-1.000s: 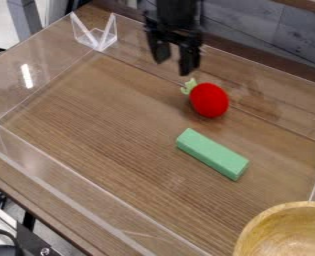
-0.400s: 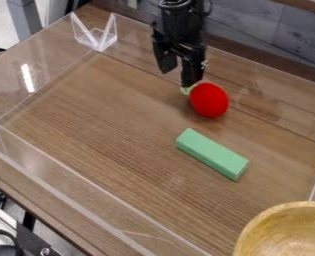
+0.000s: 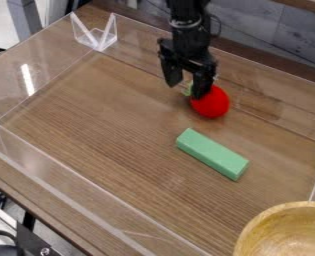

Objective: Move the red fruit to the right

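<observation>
The red fruit is a small matte red rounded toy resting on the wooden floor of the clear-walled tray, right of centre. My gripper points straight down just above and to the left of the fruit, its black fingers open and partly covering the fruit's upper left side and stem. Nothing is held between the fingers.
A flat green rectangular block lies diagonally in front of the fruit. Clear acrylic walls ring the wooden surface. A wooden bowl rim shows at the bottom right corner.
The gripper has come down and shifted slightly right, from above the back wall to right beside the red fruit's upper left. Its fingers stayed open. The fruit and block have not moved.
</observation>
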Robot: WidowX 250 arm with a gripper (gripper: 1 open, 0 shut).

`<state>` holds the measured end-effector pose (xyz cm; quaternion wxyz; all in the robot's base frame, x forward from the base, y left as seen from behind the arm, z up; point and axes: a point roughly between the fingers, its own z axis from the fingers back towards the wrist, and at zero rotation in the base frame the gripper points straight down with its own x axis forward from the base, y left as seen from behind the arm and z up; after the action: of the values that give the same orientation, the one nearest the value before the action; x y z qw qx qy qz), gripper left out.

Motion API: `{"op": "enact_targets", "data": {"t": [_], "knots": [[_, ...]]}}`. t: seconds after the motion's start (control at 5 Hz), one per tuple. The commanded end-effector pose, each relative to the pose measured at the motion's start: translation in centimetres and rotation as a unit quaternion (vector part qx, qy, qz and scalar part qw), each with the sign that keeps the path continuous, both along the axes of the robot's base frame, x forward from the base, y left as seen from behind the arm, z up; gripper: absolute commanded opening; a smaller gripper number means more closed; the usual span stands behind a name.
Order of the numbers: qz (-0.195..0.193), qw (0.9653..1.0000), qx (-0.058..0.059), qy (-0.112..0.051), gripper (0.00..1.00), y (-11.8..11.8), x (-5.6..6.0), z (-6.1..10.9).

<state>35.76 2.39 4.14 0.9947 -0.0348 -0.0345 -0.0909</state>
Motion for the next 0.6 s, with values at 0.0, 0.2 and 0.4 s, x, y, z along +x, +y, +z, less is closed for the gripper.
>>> {"op": "enact_targets", "data": {"t": [0.0, 0.2, 0.4], "knots": [[-0.011, 0.9995, 0.007, -0.030, 1.00, -0.3, 1.6, 2.3], [-0.016, 0.9994, 0.011, -0.029, 1.00, -0.1, 2.0, 2.7], [-0.025, 0.9992, 0.015, -0.027, 1.00, -0.1, 2.1, 4.1]]}}
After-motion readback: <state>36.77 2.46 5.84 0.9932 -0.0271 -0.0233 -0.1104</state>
